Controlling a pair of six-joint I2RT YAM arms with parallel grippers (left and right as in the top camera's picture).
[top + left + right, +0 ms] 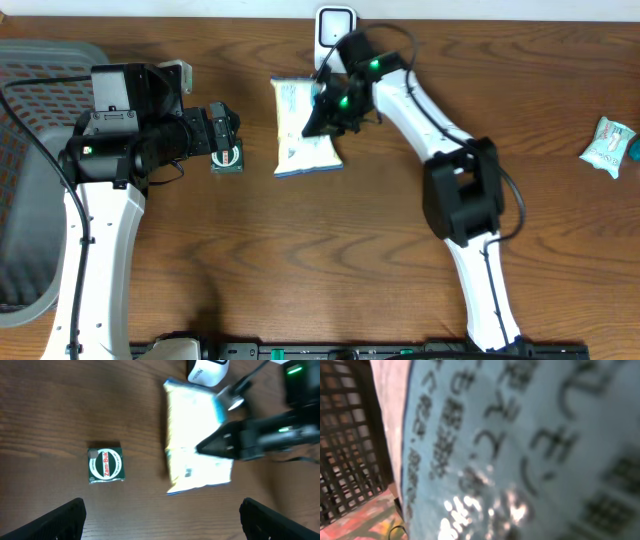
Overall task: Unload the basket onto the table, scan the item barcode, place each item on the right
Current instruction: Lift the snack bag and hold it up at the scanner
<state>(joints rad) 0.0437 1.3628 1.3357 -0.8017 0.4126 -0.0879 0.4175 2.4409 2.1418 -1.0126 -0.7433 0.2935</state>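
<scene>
Now: my right tool (322, 112) is closed on the right-hand edge of the pale blue packet (298, 140). The packet is held a little above the worktop (330, 250) just below the white scanner (335, 22), and its top end is near the scanner's base. In the right wrist view its glossy printed face fills the picture, too blurred to read. My left tool (228, 140) is wide open and grips nothing, hovering over the small green box (105, 464), which sits beside the packet.

Risks from here, as I judge them:
- The grip is on a thin edge only, so the soft packet may sag, fold or slip out while lifted.
- I cannot find the barcode for certain; a small dark patch near the lower end may be it. If it faces away from the scanner, there is no read.
- The shiny film shows glare, which could spoil the read.
- My right arm is close to the scanner, and a wide swing could knock it.
</scene>
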